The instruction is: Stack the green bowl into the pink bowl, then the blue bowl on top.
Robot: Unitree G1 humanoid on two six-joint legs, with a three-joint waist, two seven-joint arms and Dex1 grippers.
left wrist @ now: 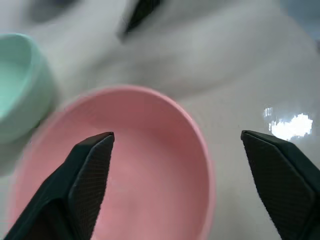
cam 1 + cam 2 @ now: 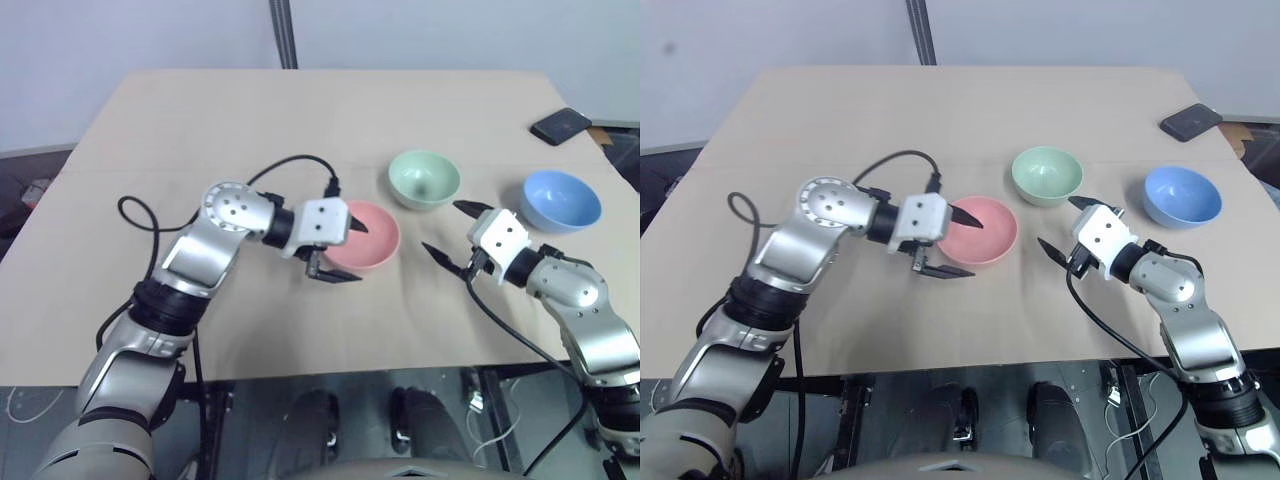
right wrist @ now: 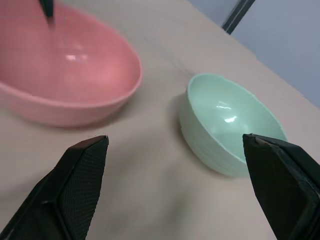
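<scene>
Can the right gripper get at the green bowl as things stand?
Probably yes: the right gripper is open and faces the green bowl, with only bare table between. The pink bowl sits off to one side.

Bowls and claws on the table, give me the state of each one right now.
Pink bowl: upright, empty, left claw's fingers straddle its rim.
Green bowl: upright, empty, unstacked.
Blue bowl: upright, empty, unstacked.
Left claw: open.
Right claw: open, empty.
Phone: flat, screen dark.

Legible text, labels, brands, numbers, signs: none you can read. The bowls are plain, the desk point(image 2: 300, 130) bears no print, and the dark flat item point(image 2: 561, 126) at its far corner shows you no marking.
</scene>
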